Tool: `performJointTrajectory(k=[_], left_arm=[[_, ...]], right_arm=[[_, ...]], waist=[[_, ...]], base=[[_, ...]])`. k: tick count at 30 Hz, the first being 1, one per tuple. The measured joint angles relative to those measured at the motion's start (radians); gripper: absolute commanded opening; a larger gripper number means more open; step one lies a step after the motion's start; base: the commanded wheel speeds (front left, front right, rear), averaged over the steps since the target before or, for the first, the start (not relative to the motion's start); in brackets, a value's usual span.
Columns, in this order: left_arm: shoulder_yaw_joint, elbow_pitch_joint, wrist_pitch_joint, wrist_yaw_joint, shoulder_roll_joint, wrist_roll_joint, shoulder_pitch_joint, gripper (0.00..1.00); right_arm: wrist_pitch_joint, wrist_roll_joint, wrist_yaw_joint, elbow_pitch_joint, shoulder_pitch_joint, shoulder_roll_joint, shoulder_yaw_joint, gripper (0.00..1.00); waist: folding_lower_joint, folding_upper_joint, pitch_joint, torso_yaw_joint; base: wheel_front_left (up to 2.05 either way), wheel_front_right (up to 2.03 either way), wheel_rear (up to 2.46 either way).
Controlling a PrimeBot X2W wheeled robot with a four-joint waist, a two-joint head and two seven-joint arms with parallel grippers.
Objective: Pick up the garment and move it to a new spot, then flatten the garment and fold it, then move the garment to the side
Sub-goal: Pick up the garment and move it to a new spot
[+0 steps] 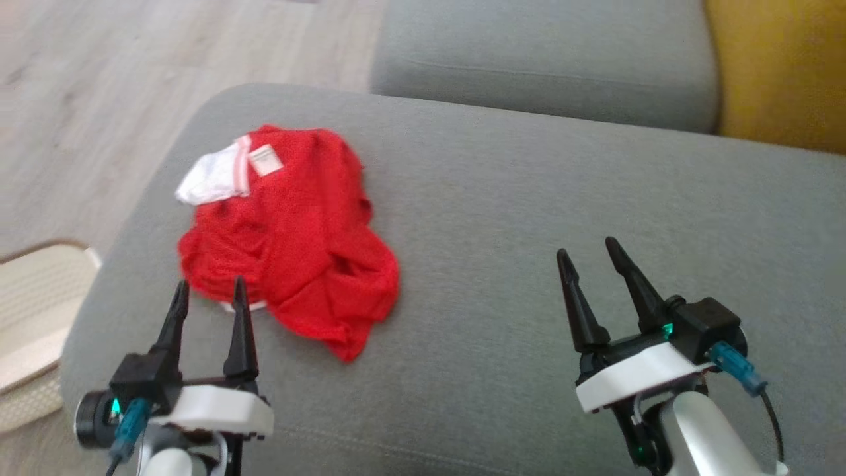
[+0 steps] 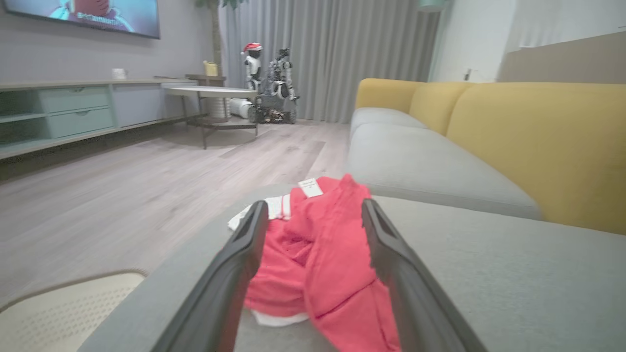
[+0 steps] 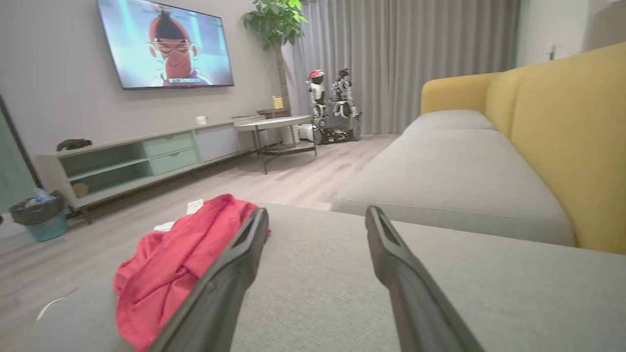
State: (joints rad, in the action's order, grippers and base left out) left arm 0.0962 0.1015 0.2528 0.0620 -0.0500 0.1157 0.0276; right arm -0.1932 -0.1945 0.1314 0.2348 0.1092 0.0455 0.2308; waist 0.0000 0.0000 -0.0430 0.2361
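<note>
Garment (image 1: 291, 238) crumpled on sofa (image 1: 529, 198); both jaws wide apart, empty.

Black tapered jaws, white wrist shells (image 1: 634, 378), teal cable plugs (image 1: 737, 371), green lights (image 1: 667, 328)

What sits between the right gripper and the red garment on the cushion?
Bare grey sofa cushion: the head view shows nothing lying between the open right gripper and the red garment.

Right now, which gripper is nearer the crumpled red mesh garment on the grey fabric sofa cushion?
Left. The left gripper is at the near edge of the crumpled red mesh garment, jaws open toward it. The right gripper is apart, over grey fabric sofa cushion to its right.
</note>
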Motion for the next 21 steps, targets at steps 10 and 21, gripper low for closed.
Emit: performJointTrajectory(k=[10, 21], left_arm=[[-0.030, -0.005, 0.001, 0.001, 0.000, -0.001, 0.033, 1.00], [-0.061, -0.027, 0.001, 0.001, 0.000, -0.008, 0.032, 1.00]], right_arm=[[0.000, -0.022, 0.000, 0.012, 0.000, 0.000, 0.034, 1.00], [-0.001, -0.026, 0.000, 0.023, 0.000, 0.000, 0.042, 1.00]], waist=[[0.0000, 0.0000, -0.010, 0.111], [0.0000, 0.0000, -0.002, 0.083]], base=[[0.00, 0.00, 0.00], [0.00, 0.00, 0.00]])
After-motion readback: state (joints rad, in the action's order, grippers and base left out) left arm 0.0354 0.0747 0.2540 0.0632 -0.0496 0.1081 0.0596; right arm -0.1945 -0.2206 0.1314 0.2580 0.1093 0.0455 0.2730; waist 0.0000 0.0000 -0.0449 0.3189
